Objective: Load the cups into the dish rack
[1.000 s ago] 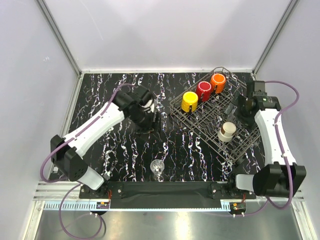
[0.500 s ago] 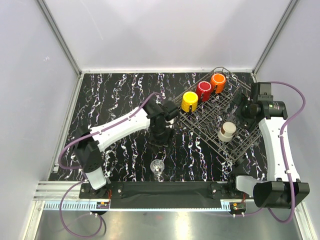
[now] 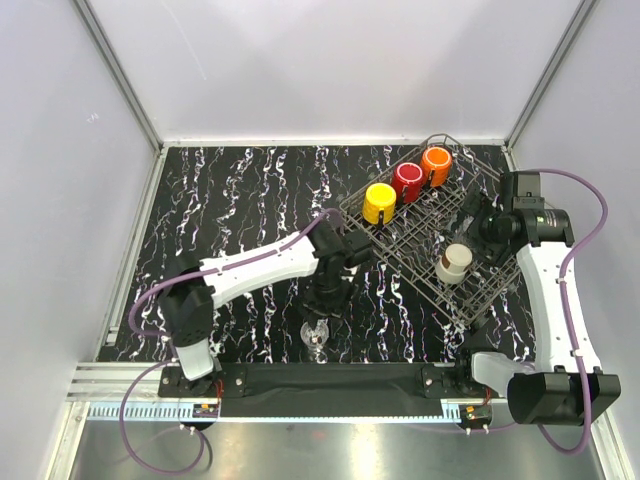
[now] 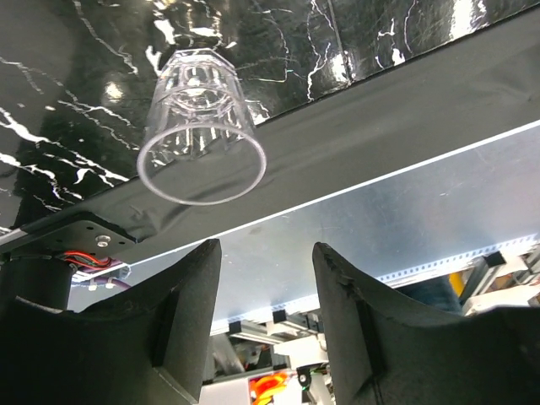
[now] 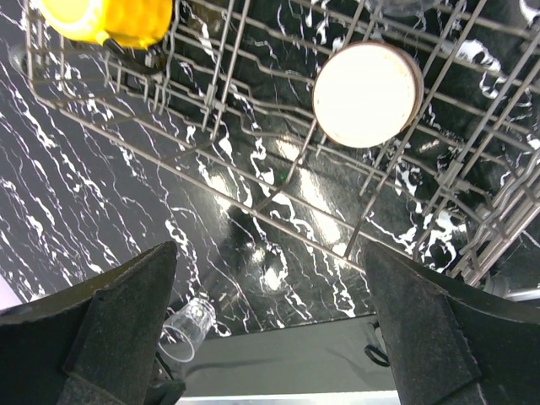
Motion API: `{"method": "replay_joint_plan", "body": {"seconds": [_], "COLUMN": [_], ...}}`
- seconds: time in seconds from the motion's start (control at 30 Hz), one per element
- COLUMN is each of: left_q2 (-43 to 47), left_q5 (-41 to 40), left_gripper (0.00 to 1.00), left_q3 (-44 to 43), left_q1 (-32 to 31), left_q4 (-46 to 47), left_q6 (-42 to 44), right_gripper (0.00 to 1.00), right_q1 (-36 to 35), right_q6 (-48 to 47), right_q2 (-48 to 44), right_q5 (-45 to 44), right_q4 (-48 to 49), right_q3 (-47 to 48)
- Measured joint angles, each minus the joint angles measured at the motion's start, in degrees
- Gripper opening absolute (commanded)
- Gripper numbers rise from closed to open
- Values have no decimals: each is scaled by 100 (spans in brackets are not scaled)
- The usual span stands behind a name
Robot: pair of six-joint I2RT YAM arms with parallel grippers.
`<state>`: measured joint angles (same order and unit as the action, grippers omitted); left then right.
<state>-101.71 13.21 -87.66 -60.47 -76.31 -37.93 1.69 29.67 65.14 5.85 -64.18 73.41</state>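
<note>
Left gripper (image 4: 266, 325): open and holding nothing. Its two black fingers (image 4: 181, 337) stand apart.
Clear glass (image 4: 201, 126): just past the left fingertips, not between them. It stands upright on the table, see-through, round, with flat cut sides near its bottom.
Beside the glass: a black strip (image 4: 380, 126) runs along the table's edge, close to the glass, with shiny grey metal past it.
Right gripper (image 5: 268, 253): open wide and holding nothing. It hangs above the dish rack.
Dish rack (image 5: 253, 110): under the right gripper, made of thin grey wires that cross like a net.
Brown-and-cream cup (image 5: 367, 94): in the rack, right below the right gripper. It shows a round cream face with a brown edge, and wires stand all around it.
Yellow mug (image 5: 110, 18): in the rack, off to one side of the right gripper, smooth and bright.
Red mug (image 3: 407, 181) and orange mug (image 3: 436, 165): in a row next to the yellow one.
Table (image 3: 230, 190): black and shiny, with white streaks like stone.
</note>
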Motion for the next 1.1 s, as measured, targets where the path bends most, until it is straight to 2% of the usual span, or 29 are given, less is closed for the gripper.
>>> {"method": "replay_joint_plan", "body": {"seconds": [0.53, 0.77, 1.0, 1.03, 1.1], "left_q2": [-304, -444, -378, -378, -378], "left_q5": [57, 59, -28, -63, -155], "left_gripper": [49, 31, 9, 3, 0], "left_q3": [726, 1255, 1165, 1134, 911], "left_q1": [-138, -138, -140, -142, -140], "left_q4": [855, 1268, 1285, 1248, 1023], "left_q6": [24, 57, 155, 175, 203], "right_gripper": [100, 100, 100, 100, 100], "right_q1": [-90, -136, -286, -289, -297], "right_q6": [11, -9, -212, -251, -302], "right_q2": [-179, -273, -337, -337, -337], "right_q5": [96, 107, 636, 752, 1034], "right_q4": [-2, -22, -17, -11, 17], "right_q3": [-219, -262, -262, -262, -262]}}
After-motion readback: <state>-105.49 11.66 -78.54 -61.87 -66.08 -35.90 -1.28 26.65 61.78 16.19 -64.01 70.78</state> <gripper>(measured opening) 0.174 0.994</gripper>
